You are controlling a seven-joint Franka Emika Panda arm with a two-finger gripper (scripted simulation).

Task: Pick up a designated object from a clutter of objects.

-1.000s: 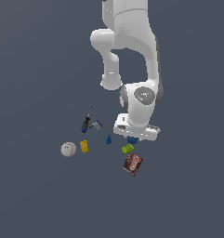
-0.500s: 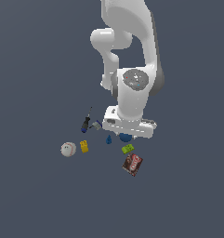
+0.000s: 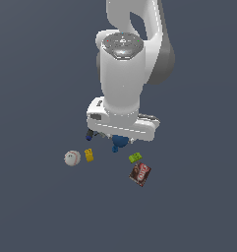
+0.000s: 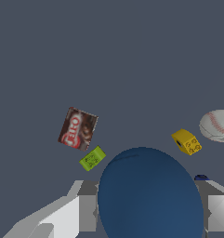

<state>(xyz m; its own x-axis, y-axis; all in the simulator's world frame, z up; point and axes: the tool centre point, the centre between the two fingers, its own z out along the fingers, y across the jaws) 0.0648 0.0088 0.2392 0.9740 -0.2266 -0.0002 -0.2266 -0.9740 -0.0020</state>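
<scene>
I count one blue ball point(image 4: 148, 195). Around it: one white baseball point(image 3: 72, 158), one yellow block point(image 3: 89, 155), one green brick point(image 3: 135, 157), one dark red packet point(image 3: 140, 173), and one small blue cone point(image 3: 115, 148) just beside the ball.

Plain, flat, dark slate-grey floor point(image 3: 36, 211) on every side, evenly lit, no walls or furniture.

The arm point(image 3: 122, 93) hides the top of the blue ball point(image 3: 121, 141) and the tool's point(image 4: 150, 209) fingertips.
</scene>
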